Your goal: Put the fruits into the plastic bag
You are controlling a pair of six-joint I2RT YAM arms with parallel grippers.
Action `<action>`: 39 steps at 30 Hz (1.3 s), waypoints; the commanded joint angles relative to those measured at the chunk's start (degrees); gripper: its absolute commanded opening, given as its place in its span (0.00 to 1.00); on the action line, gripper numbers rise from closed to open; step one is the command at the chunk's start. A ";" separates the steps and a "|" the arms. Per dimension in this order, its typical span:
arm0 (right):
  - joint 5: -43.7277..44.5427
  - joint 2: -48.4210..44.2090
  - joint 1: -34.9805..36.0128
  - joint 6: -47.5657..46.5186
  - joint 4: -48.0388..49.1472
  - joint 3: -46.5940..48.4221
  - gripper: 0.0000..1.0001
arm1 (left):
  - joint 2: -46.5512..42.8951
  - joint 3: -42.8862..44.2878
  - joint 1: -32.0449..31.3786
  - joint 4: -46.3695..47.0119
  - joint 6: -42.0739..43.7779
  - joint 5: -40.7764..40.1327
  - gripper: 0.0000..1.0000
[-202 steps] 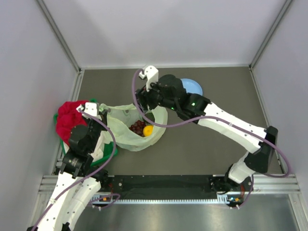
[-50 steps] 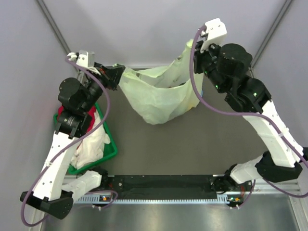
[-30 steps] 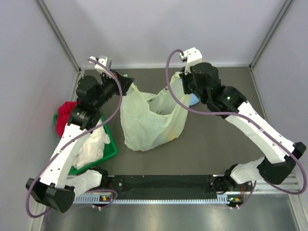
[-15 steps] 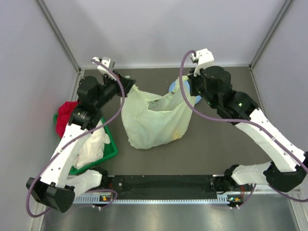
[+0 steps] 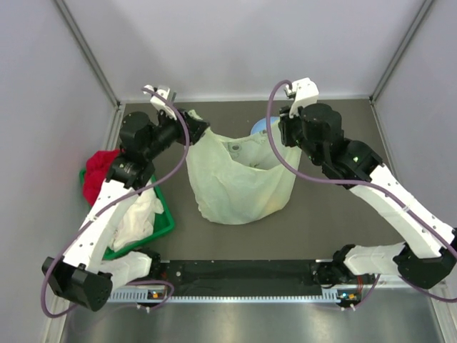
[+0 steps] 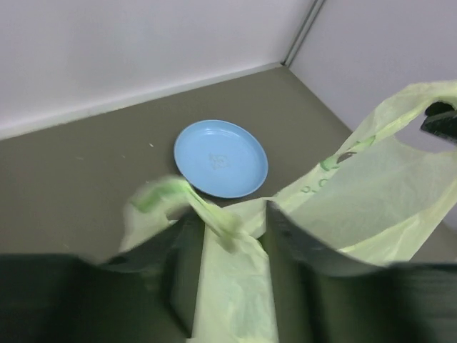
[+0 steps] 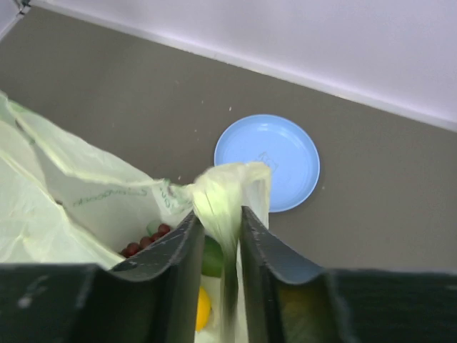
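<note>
The pale yellow-green plastic bag [image 5: 239, 179] stands slumped on the dark table between both arms, mouth up. My left gripper [image 5: 198, 128] is at its left top corner. In the left wrist view the jaws [image 6: 228, 236] stand apart with a handle loop [image 6: 207, 211] lying loose between them. My right gripper [image 5: 284, 132] is at the right top corner, its jaws [image 7: 220, 218] parted round the other handle [image 7: 232, 189] without pinching it. Inside the bag I see dark red grapes [image 7: 146, 241], a green fruit [image 7: 212, 257] and a yellow citrus [image 7: 203, 307].
A round blue plate [image 5: 258, 128] lies on the table just behind the bag, also seen as the plate [image 6: 220, 157] and the plate [image 7: 275, 161]. A green bin [image 5: 161, 225] with a red cloth [image 5: 100, 171] and white cloths [image 5: 136, 214] sits at the left.
The left gripper has gone from shut on the bag handle to parted jaws. The bag has settled wider on the table and the left handle is slipping loose.
</note>
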 commanded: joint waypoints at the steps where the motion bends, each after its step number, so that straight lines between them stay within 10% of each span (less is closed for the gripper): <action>1: -1.87 -2.51 -0.30 1.13 1.79 -0.95 0.33 | -2.72 -1.28 0.33 1.04 0.49 1.00 0.55; 7: -4.77 -4.88 -0.30 1.66 2.14 -2.62 0.69 | -5.88 -2.16 0.24 -0.54 1.46 0.13 0.99; 18: -8.98 -9.63 -2.13 2.01 1.35 0.00 0.95 | -14.94 -4.18 0.24 -2.13 5.59 -11.47 0.99; 30: -33.95 -13.49 -39.63 12.38 3.36 -7.44 0.98 | -8.09 3.55 12.08 -11.44 3.49 -26.43 0.99; 39: -29.21 -19.65 -43.02 12.56 3.19 -16.06 0.99 | -10.20 -1.37 18.35 -12.40 -2.49 -26.76 0.99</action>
